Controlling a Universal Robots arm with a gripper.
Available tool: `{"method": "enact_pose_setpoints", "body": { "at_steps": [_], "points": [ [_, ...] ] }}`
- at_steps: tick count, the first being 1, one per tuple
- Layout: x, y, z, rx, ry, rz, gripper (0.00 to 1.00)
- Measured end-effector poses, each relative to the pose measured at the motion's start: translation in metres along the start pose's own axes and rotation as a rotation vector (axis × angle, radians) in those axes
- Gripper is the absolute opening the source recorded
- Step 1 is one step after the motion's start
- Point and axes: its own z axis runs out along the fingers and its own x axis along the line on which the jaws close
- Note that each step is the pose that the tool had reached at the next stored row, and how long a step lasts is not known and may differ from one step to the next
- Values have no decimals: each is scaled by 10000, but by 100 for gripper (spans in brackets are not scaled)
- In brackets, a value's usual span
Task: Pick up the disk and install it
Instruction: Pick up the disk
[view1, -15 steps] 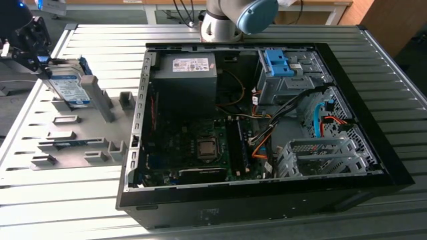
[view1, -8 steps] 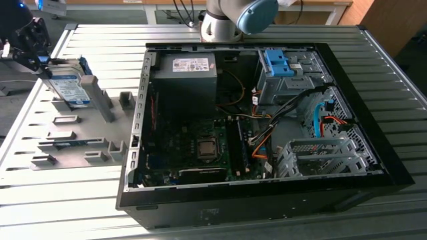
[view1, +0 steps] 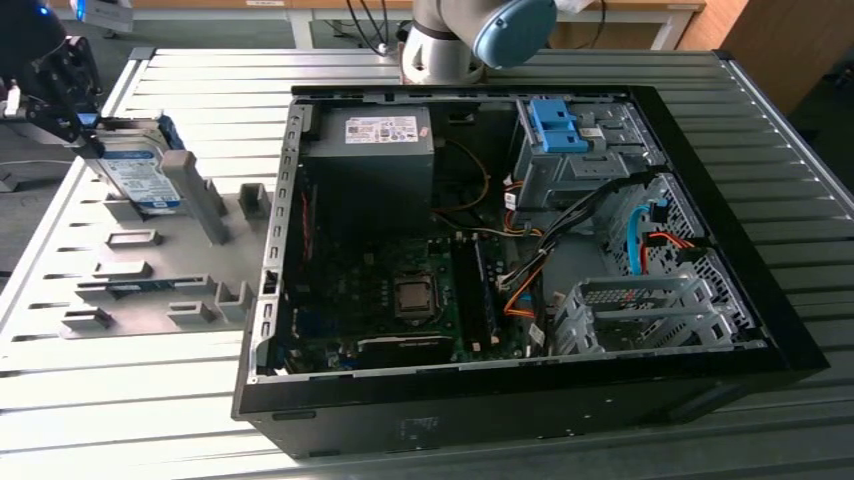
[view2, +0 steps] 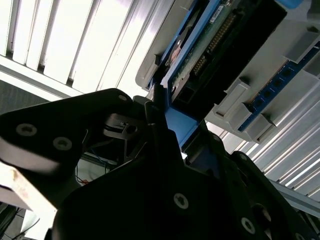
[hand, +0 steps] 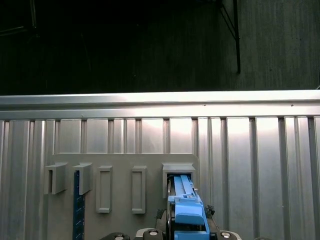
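The disk (view1: 140, 175) is a silver-grey drive with a white-and-blue label and blue rails. It stands tilted on edge at the exterior view's far left, over the grey fixture plate (view1: 147, 270). My black gripper (view1: 91, 128) is at its upper end. In the second wrist view the gripper (view2: 180, 130) is shut on the blue rail, with the disk's circuit-board side (view2: 220, 45) beyond the fingers. In the first wrist view the blue rail (hand: 186, 205) runs from an upright grey slot (hand: 178, 170). The disk still rests in that slot.
An open black computer case (view1: 747, 300) lies in the middle of the ribbed metal table (view1: 120, 420). A drive cage with a light-blue bracket (view1: 561, 125) sits at its far side, beside a black box with a white sticker (view1: 374, 150). A blue strip (hand: 76, 210) stands in the fixture.
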Motion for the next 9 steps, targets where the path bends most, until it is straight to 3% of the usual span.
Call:
{"method": "enact_pose_setpoints", "body": {
  "at_steps": [9],
  "points": [
    [0,0,0,1,2,0,37]
  ]
}}
